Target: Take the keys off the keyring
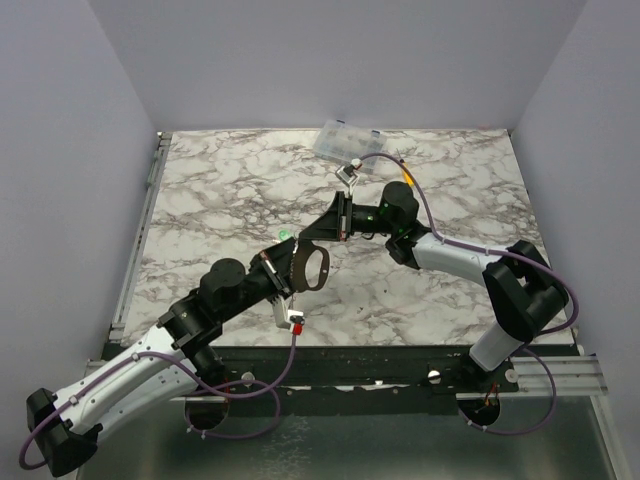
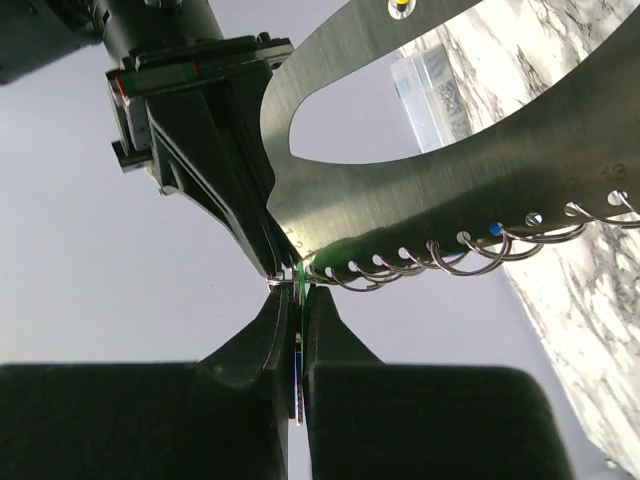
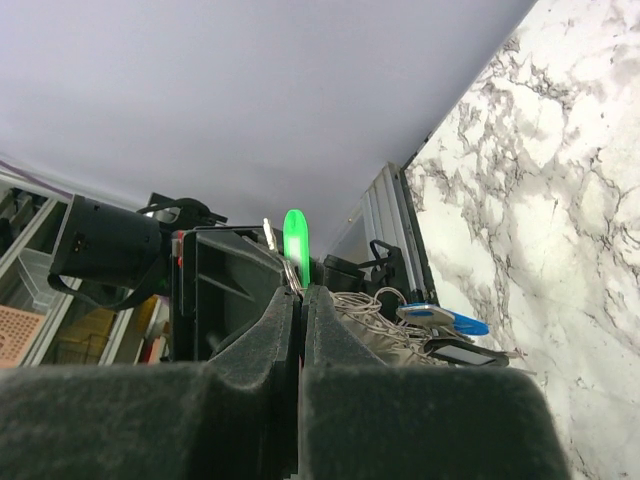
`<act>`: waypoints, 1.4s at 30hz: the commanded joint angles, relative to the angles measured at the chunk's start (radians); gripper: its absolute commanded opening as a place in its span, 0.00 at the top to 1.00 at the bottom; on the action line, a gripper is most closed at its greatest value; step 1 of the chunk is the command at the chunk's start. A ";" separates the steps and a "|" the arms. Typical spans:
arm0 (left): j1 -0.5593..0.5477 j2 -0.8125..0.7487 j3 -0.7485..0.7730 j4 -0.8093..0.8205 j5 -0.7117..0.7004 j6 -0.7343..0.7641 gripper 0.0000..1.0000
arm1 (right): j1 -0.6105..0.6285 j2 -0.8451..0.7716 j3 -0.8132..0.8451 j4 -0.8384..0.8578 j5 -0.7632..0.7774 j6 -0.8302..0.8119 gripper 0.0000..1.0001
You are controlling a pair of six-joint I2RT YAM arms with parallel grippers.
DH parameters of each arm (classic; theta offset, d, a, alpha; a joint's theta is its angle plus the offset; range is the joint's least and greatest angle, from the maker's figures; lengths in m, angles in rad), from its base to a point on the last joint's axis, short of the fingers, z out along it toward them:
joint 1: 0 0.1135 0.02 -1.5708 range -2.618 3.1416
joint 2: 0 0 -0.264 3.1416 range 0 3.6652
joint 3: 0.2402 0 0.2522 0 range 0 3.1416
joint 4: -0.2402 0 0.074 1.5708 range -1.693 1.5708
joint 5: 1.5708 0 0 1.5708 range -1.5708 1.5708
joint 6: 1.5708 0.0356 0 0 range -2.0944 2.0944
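The keyring (image 1: 312,268) is a flat grey metal plate with an oblong hole, held in the air between both grippers. In the left wrist view the keyring (image 2: 450,190) fills the upper right of the frame, with wire rings (image 2: 460,258) threaded through holes along its edge. My left gripper (image 2: 300,290) is shut on a thin green-headed key (image 2: 303,272) seen edge-on at the plate's edge. My right gripper (image 3: 300,292) is shut on the plate's corner, with the green key (image 3: 296,240) sticking up just beyond its tips. A blue key (image 3: 445,320) hangs with the rings to the right.
A clear plastic compartment box (image 1: 345,140) lies at the far edge of the marble table (image 1: 220,190), behind the right arm. It also shows in the left wrist view (image 2: 430,90). The grippers (image 1: 298,250) meet above the table's middle.
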 commanded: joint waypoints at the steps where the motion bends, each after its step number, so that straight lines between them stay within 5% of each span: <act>1: -0.025 0.013 -0.023 -0.085 0.037 0.134 1.00 | -0.010 0.009 0.034 0.031 0.104 0.036 0.99; 17: -0.043 0.081 0.023 -0.277 0.050 0.387 1.00 | 0.005 0.019 0.038 0.091 0.096 0.102 0.99; 26: -0.043 0.048 0.063 -0.354 0.057 0.317 1.00 | 0.005 0.012 0.026 0.084 0.083 0.068 0.81; 29: -0.044 0.041 0.064 -0.358 0.056 0.310 1.00 | 0.005 0.016 0.026 0.083 0.074 0.055 0.98; 32: -0.044 0.038 0.069 -0.357 0.060 0.281 1.00 | 0.006 0.011 0.034 0.052 0.060 0.017 0.99; 33: -0.043 0.035 0.070 -0.355 0.059 0.268 1.00 | 0.004 0.008 0.046 0.024 0.047 -0.022 0.98; 38: -0.043 0.019 0.061 -0.323 0.049 0.196 1.00 | -0.001 -0.038 0.030 -0.070 -0.009 -0.267 0.56; 42: -0.044 0.005 0.062 -0.305 0.065 0.161 1.00 | -0.005 -0.059 -0.004 -0.116 -0.112 -0.470 0.49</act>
